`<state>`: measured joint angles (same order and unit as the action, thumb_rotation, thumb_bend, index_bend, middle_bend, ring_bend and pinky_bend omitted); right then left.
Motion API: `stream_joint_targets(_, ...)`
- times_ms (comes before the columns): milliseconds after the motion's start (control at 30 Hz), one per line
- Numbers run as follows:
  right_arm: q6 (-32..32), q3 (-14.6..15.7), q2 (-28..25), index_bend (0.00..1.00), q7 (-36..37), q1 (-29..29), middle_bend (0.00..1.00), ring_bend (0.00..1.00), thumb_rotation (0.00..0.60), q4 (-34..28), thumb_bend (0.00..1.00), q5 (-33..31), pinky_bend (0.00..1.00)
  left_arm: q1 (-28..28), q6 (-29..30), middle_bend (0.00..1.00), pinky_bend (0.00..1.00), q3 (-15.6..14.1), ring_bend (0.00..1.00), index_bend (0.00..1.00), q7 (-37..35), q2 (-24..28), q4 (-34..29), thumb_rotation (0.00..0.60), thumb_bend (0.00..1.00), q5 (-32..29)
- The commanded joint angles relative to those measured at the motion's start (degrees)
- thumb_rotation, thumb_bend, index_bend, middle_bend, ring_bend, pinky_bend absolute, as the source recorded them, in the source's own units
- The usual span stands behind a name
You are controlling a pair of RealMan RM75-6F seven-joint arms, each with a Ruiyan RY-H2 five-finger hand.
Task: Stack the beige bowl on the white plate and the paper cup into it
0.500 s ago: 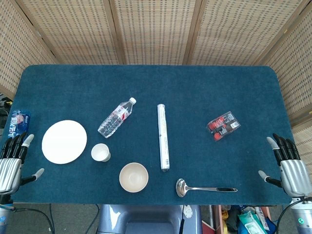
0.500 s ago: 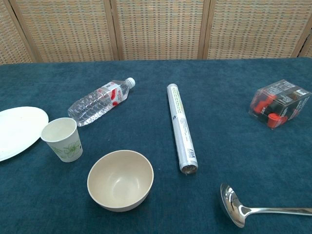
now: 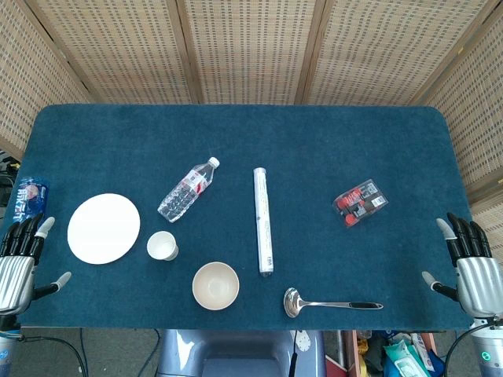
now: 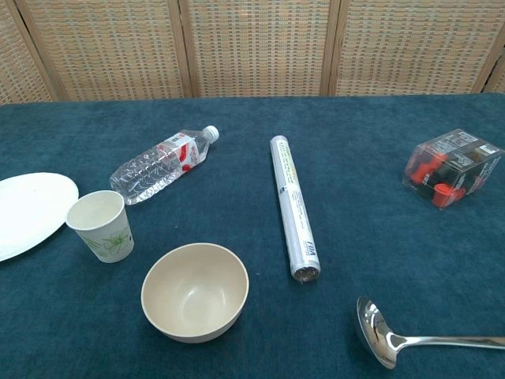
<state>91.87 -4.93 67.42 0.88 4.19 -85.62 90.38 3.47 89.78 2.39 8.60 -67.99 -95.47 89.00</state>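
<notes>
The beige bowl (image 3: 215,285) (image 4: 195,291) sits upright near the table's front edge, empty. To its left stands the paper cup (image 3: 162,246) (image 4: 100,226), upright with a green leaf print. The white plate (image 3: 103,228) (image 4: 27,212) lies flat further left, bare. My left hand (image 3: 19,263) hangs off the table's front left corner, fingers spread, holding nothing. At the front right corner my right hand (image 3: 469,272) is likewise spread and empty. Neither hand shows in the chest view.
A water bottle (image 3: 188,189) lies on its side behind the cup. A long foil roll (image 3: 264,221) lies at the middle, a steel ladle (image 3: 330,303) at the front, a clear box of red items (image 3: 360,202) to the right. A blue packet (image 3: 28,198) sits at the left edge.
My right hand has drifted slightly up and to the right. Everything on the table has stayed put.
</notes>
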Motion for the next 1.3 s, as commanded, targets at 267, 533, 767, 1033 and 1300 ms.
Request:
stream_joint_targets(267, 0.5, -0.3, 0.6, 0.01, -0.3, 0.0, 0.00, 0.00, 0.600, 0.6, 0.14, 0.0, 0.00, 0.3, -0.6, 0.00, 0.00, 0.0, 0.00, 0.00, -0.1, 0.0, 0.1, 0.600, 0.02, -0.3)
stream_joint_targets(533, 0.4, 0.0, 0.3, 0.01, 0.5, -0.2, 0.00, 0.00, 0.600, 0.4, 0.14, 0.3, 0.00, 0.1, -0.1, 0.00, 0.00, -0.2, 0.00, 0.00, 0.1, 0.1, -0.1, 0.600, 0.02, 0.3)
stream_joint_targets(767, 0.4, 0.0, 0.1, 0.01, 0.8, -0.3, 0.00, 0.00, 0.600, 0.3, 0.14, 0.2, 0.00, 0.4, -0.2, 0.00, 0.00, -0.4, 0.00, 0.00, 0.0, 0.2, -0.3, 0.600, 0.02, 1.3)
stream_joint_targets(1033, 0.3, -0.2, -0.1, 0.01, 1.1, -0.4, 0.00, 0.00, 0.600, 0.2, 0.14, -0.3, 0.00, 2.8, -2.5, 0.00, 0.00, -1.8, 0.00, 0.00, -1.2, 1.7, 0.4, 0.600, 0.04, 6.4)
stream_joint_targets(1300, 0.0, -0.4, -0.2, 0.01, 1.5, -0.4, 0.00, 0.00, 0.600, 0.1, 0.14, -0.8, 0.00, 7.4, -5.0, 0.00, 0.00, -4.2, 0.00, 0.05, -4.1, 2.8, 0.2, 0.600, 0.08, 16.3)
